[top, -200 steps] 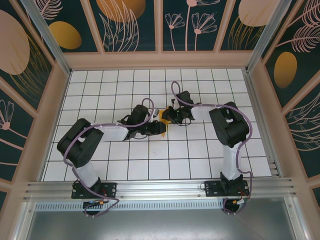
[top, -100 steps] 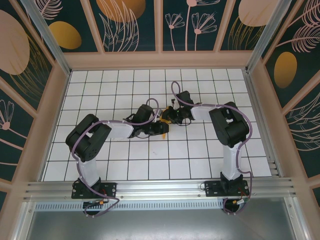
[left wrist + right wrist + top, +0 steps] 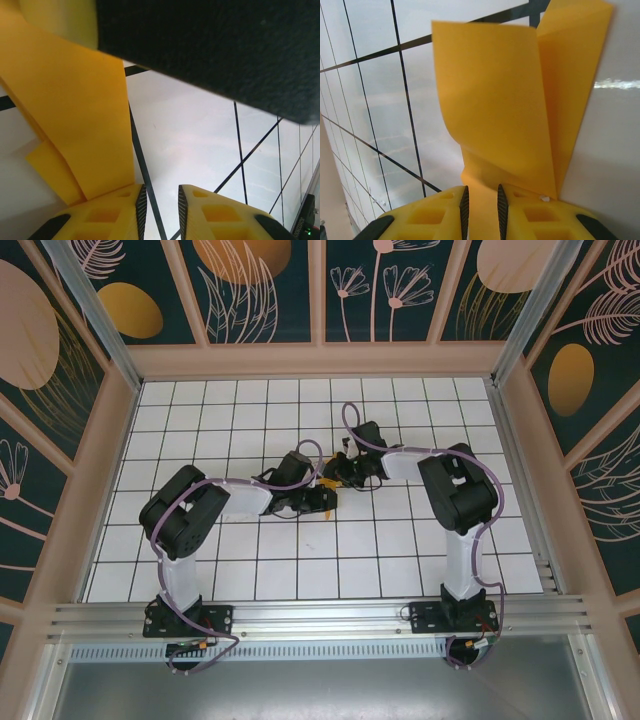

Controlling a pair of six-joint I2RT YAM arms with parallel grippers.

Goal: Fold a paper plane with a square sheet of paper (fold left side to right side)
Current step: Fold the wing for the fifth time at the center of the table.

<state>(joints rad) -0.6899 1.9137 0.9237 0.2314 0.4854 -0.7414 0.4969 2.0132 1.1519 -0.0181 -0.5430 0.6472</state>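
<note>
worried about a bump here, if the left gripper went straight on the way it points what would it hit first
Probably the bare table: the left gripper tilts down at white tiles dead ahead. The orange paper lies beside that line, and a dark blurred bulk hangs above it, depth unclear.

Left arm (image 3: 185,515): elbow folded back, forearm reaching right. Left tool (image 3: 160,192): low, narrow slit between the fingers, grip unclear. Right arm (image 3: 455,490): forearm reaching left. Right tool (image 3: 481,192): pinching yellow paper (image 3: 495,100). Tools close together.
</note>
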